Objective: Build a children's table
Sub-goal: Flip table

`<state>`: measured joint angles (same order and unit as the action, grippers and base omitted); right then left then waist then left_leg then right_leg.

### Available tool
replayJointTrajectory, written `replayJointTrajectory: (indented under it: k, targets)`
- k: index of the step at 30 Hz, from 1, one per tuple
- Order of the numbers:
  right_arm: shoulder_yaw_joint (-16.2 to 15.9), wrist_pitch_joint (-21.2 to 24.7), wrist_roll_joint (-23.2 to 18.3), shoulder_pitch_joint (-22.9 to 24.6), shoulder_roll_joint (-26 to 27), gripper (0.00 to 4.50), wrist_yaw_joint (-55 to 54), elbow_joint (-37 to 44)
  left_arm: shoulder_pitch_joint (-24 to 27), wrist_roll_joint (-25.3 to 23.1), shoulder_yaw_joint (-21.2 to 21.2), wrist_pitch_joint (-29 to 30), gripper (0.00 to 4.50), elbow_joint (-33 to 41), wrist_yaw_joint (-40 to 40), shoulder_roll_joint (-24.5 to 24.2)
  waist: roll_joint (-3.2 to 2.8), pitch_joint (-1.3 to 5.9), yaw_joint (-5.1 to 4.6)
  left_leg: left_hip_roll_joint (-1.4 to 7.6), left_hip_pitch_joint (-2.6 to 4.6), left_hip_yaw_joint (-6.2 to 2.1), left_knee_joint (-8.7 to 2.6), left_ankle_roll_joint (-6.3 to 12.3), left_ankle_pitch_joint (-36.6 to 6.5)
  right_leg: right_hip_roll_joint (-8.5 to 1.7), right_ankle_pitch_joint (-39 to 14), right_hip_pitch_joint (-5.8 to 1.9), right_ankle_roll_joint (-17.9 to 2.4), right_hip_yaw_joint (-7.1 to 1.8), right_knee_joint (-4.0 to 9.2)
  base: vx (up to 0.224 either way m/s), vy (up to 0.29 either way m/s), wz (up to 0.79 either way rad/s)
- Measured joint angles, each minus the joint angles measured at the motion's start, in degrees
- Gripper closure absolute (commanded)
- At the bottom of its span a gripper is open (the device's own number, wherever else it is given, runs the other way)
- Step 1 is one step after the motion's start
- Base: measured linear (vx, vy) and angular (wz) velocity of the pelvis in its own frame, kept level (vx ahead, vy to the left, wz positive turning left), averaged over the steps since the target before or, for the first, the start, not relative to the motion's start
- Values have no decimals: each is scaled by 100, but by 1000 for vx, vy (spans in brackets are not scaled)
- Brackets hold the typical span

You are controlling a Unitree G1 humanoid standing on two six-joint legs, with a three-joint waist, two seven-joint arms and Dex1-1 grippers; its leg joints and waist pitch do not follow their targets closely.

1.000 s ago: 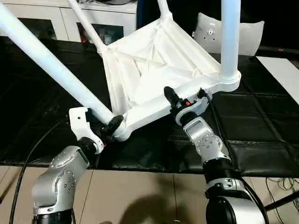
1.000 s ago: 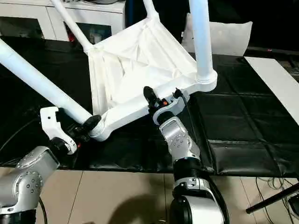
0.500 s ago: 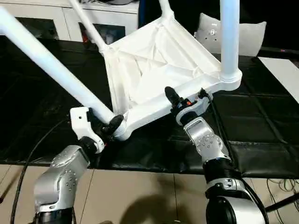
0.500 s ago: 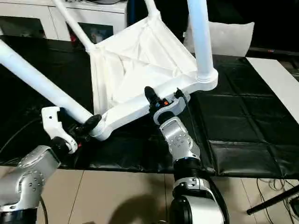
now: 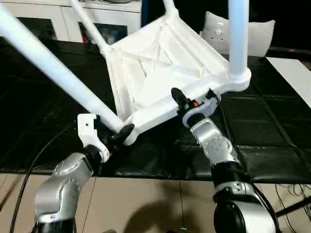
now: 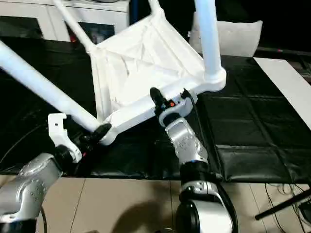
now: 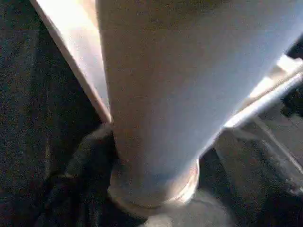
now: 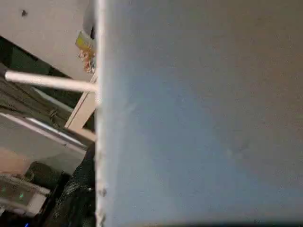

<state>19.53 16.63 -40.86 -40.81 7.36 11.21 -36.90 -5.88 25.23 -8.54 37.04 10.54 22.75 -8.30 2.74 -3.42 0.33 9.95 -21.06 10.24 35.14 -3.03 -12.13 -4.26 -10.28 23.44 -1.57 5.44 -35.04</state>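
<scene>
One tabletop [image 5: 160, 63], four legs [image 5: 53, 70], two grippers, one cushion panel [image 5: 216, 31], one cabinet [image 5: 48, 19].

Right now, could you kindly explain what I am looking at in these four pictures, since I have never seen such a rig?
It is a humanoid robot with two silver arms, each ending in a two-fingered black gripper. Two pictures come from cameras in its head, looking down over the arms; the other two come from cameras on its wrists, very close to the white plastic. On the black mat a children's table is tilted, underside showing, with its legs fitted. The right gripper clamps the near rim of the tabletop. The left gripper sits at the near corner, where a leg enters its socket; whether it grips is unclear. A white cabinet stands behind.
</scene>
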Motion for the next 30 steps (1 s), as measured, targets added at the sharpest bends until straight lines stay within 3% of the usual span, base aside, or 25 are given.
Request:
replayJointTrajectory:
  k: [4,10,16,20,26,30]
  targets:
    - [100,-59,-13,-66,-97,248,-83,47,272,74,180,37,12,219,323,-207,1,0,26,0,-3,0,0,1,0,0,-1,0,2,1,1,0,0,0]
    - [310,-41,-176,97,-302,248,-316,394,427,132,356,196,0,241,454,-343,2,-2,180,-1,-4,2,1,6,5,-3,0,0,1,2,-1,0,0,0]
    - [454,64,-174,500,-570,248,-539,1206,465,55,585,150,0,242,793,-781,-3,-3,189,-1,-2,3,0,6,5,-2,-1,1,3,2,-3,0,0,0]
    - [422,85,70,756,-867,248,-795,1757,476,-13,746,22,0,596,1162,-1129,-5,-3,180,-1,1,5,1,3,7,-3,0,-1,3,1,-7,0,0,0]
    - [351,265,566,966,-1252,249,-1265,2408,229,414,765,479,0,1426,1469,-1511,-13,1,130,0,14,5,1,-17,19,1,-2,-1,8,-3,-26,0,0,0]
    - [114,533,923,1066,-1634,252,-1545,2757,147,481,917,786,0,1612,1748,-2072,-19,1,129,6,21,1,0,-30,27,10,-13,1,26,-4,-38,0,0,0]
